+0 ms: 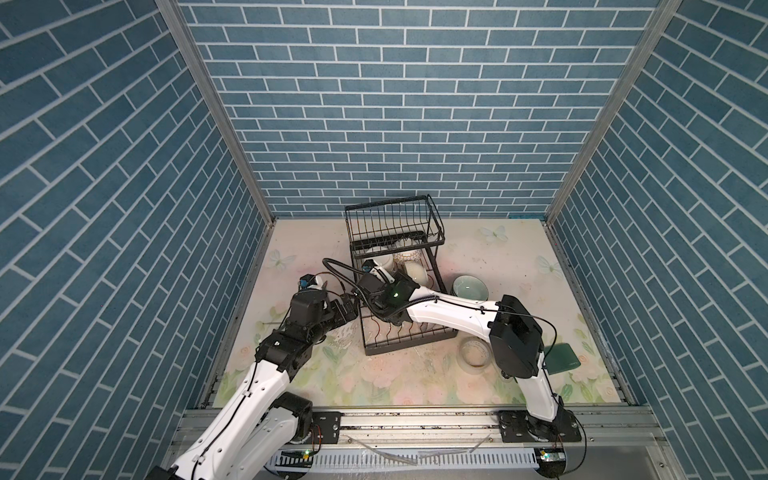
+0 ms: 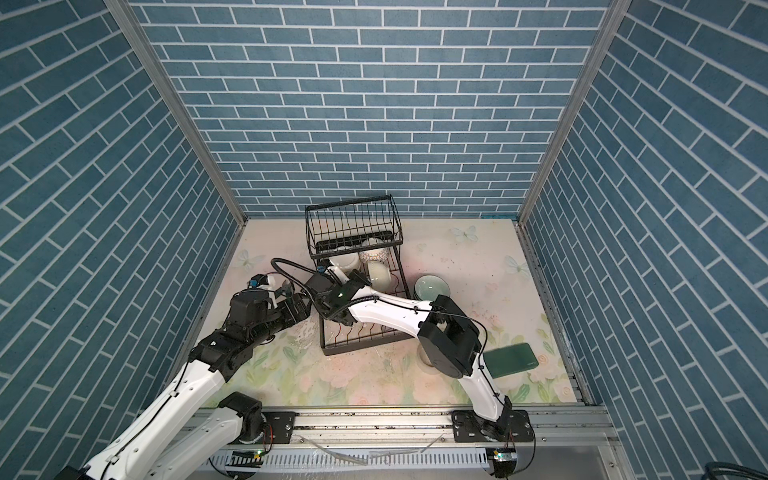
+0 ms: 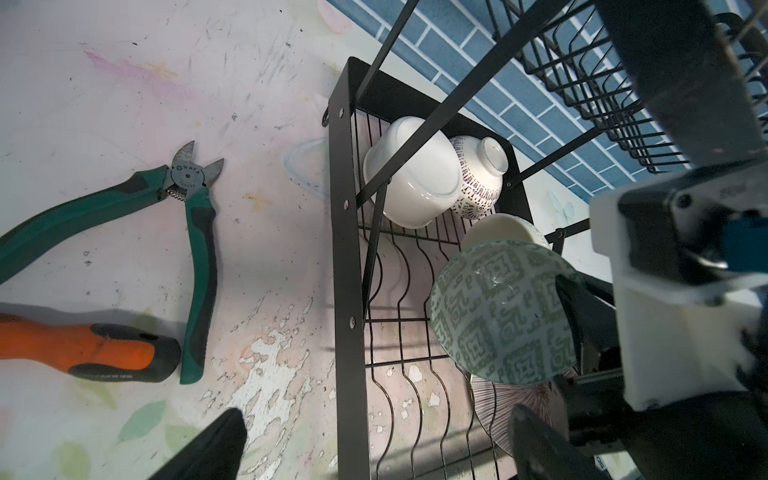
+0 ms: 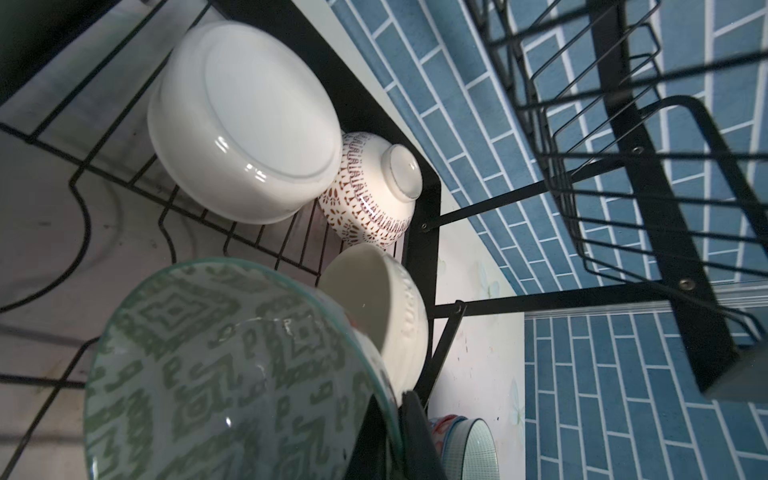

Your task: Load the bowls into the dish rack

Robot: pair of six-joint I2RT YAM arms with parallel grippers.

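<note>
The dish rack (image 1: pixel 390 232) (image 2: pixel 353 224) stands at the back middle of the table. My right gripper (image 4: pixel 395 411) is shut on the rim of a green-patterned bowl (image 4: pixel 232 365) (image 3: pixel 498 316), held tilted over the rack's lower tray (image 3: pixel 345 249). A white bowl (image 4: pixel 249 120), a brown-dotted bowl (image 4: pixel 374 187) and a cream bowl (image 4: pixel 374 307) lie in the tray's far end. A brown-striped bowl (image 3: pixel 511 407) sits under the held one. My left gripper (image 3: pixel 374 444) hangs open across the tray's left rim, holding nothing. A pale green bowl (image 1: pixel 469 286) sits right of the rack.
Green-handled cutters (image 3: pixel 191 249) and an orange-handled tool (image 3: pixel 83 349) lie on the table left of the rack. A tape ring (image 1: pixel 473 353) and a dark green flat pad (image 1: pixel 561 357) lie near the right arm. The raised upper basket (image 4: pixel 623 124) overhangs the tray's far end.
</note>
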